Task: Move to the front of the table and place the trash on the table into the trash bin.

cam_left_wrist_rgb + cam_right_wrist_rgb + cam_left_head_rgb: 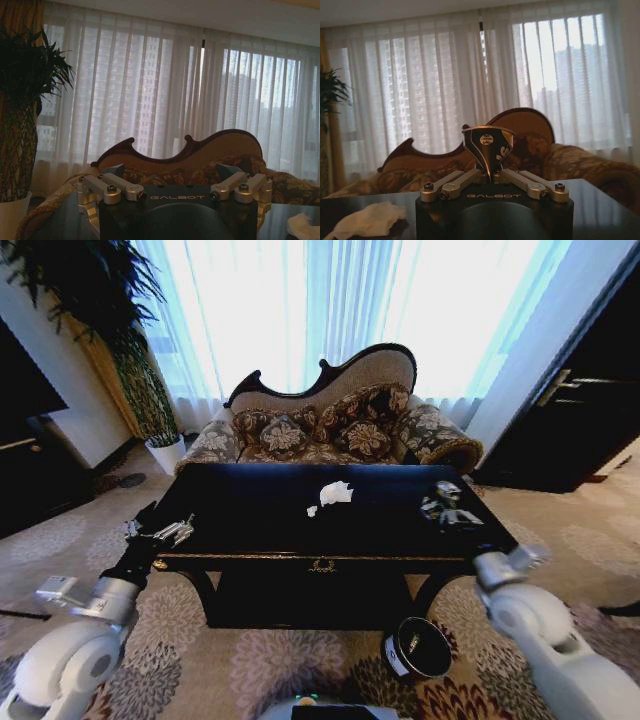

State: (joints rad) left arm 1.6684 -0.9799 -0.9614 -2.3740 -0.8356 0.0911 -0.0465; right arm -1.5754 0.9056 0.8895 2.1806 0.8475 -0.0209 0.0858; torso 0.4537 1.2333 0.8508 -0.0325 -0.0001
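The dark glossy table (250, 530) stands right in front of me. A white tissue wad (335, 492) (302, 225) (370, 220) lies near its middle, with a tiny white scrap (312, 511) beside it. At the table's right end my right gripper (455, 516) (490, 176) is shut on a crumpled dark, silvery wrapper (444, 492) (489, 142); the wrapper is off the tabletop. My left gripper (168, 532) (171, 174) hangs open with nothing in it at the table's left front corner. The black trash bin (418, 648) stands on the carpet below the table's front right.
A carved patterned sofa (330, 425) stands close behind the table, before curtained windows. A potted plant (160, 440) is at the back left, a black low cabinet (30, 480) at the left and a dark door (570, 430) at the right. Patterned carpet (250, 660) lies around the bin.
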